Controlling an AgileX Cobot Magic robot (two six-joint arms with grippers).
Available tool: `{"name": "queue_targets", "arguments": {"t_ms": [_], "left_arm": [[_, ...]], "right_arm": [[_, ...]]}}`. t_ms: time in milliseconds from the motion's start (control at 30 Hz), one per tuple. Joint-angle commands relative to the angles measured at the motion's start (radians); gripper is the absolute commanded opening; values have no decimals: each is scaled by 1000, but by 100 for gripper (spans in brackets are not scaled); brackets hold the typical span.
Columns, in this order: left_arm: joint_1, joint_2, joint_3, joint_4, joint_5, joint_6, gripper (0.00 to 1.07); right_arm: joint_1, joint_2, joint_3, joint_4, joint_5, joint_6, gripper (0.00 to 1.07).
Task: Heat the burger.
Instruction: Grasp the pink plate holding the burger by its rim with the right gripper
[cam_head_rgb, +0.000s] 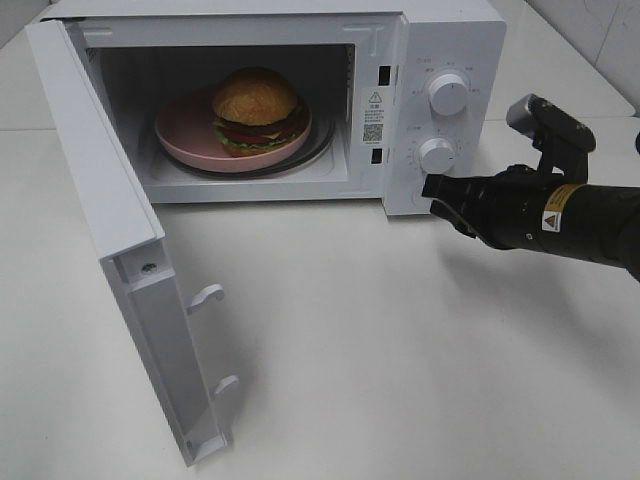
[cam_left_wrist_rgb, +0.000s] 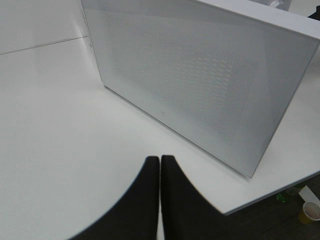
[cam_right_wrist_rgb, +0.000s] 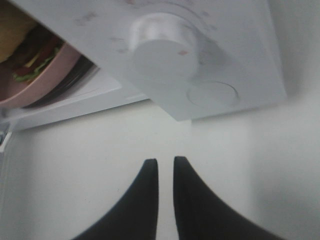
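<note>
Left gripper (cam_left_wrist_rgb: 160, 159): fingers pressed together with nothing between them, well above the table (cam_head_rgb: 380, 330). It shows only in its own wrist view. Ahead of it is the outer face of the door (cam_left_wrist_rgb: 200, 75), white with a perforated mesh window. A cup (cam_left_wrist_rgb: 310, 212) stands on the floor past the table edge.

The door is swung wide open, hinged on the left of the microwave (cam_head_rgb: 440, 40), free edge nearest the high camera. Two hooks (cam_head_rgb: 207, 296) stick out of that edge, one above the other.

Right gripper (cam_head_rgb: 440, 198): reaches in from the right to the low end of the control panel, just below the lower knob (cam_head_rgb: 436, 155). Fingers are a thin slit apart, pinching nothing. Its wrist view has the tips short of the panel, aimed roughly between the lower knob and the round button (cam_right_wrist_rgb: 212, 94) beside it. From the high view I cannot tell whether it touches the panel; the wrist view shows table between the tips and the panel.

The upper knob (cam_head_rgb: 449, 94) is above the lower one, apart from the gripper.

Burger (cam_head_rgb: 256, 108): inside the cavity, upright on a pink plate (cam_head_rgb: 180, 135), toward the plate's right side. The plate rests on the glass turntable (cam_head_rgb: 322, 148). Bun on top, with tomato and lettuce showing at the front. Both grippers are outside the cavity.
</note>
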Motion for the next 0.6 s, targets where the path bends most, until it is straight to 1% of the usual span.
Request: {"name": "queue_targets", "arguments": {"t_ms": [33,67,133,267,433,500,533,600], "left_arm": [[0,-17,3,-9,-10,-4,0],[0,-17,3,-9,-10,-4,0],[0,-17,3,-9,-10,-4,0],[0,-17,3,-9,-10,-4,0],[0,-17,3,-9,-10,-4,0],[0,-17,3,-9,-10,-4,0],[0,-17,3,-9,-10,-4,0],[0,-17,3,-9,-10,-4,0]], "right_arm": [[-2,-19,-3,-76,-28,-225,9],[-2,-19,-3,-76,-28,-225,9],[-2,-19,-3,-121,-13,-427,9],[-2,-20,-3,-121,0,-508,9],[-2,-20,-5,-128,48,-514,9],[-2,-26,-5,-175,99,-502,10],[-2,-26,-5,-175,99,-502,10],[-2,-54,-5,-218,158,-421,11]]}}
